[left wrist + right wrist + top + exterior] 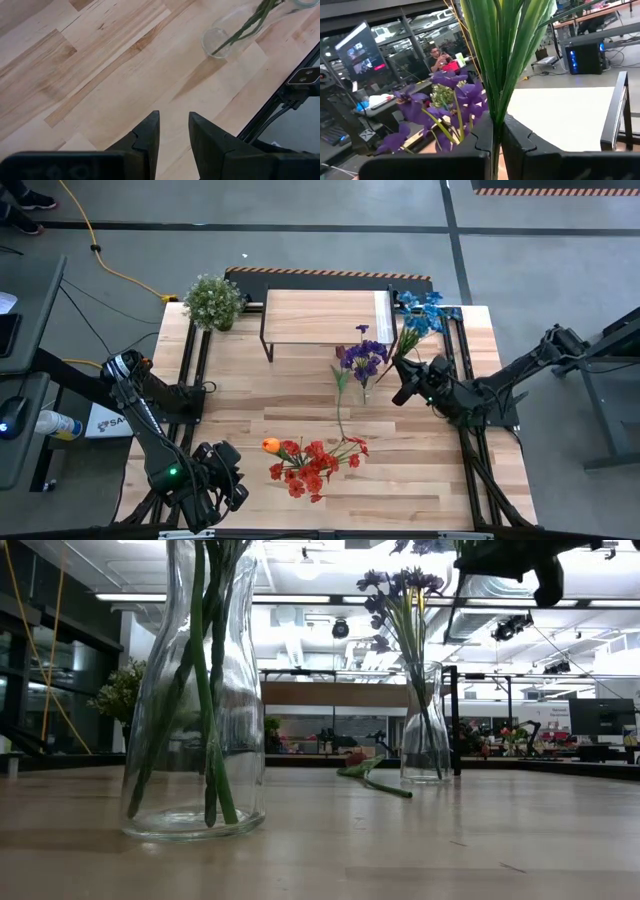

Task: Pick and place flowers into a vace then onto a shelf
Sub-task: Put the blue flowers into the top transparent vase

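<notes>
My right gripper is over the table's right half, just right of the glass vase with purple flowers. It is shut on a blue flower, whose blooms reach toward the shelf at the far edge. A second glass vase, near the front edge, holds red flowers and an orange bloom. Between the vases one flower's stem lies flat on the wood. My left gripper hangs open at the near left corner, with nothing between its fingers. My right gripper pinches the blue flower's bundle of green leaves and stem between its two fingers. The fingers point level and lie across the stem. The flower is lifted clear of the table, and its blooms lie beyond the fingers toward the far edge.
A bushy potted plant stands at the far left, beside the shelf. Black frame rails run along both table sides. A person sits in the room beyond the table. Bare wood lies left of the vases.
</notes>
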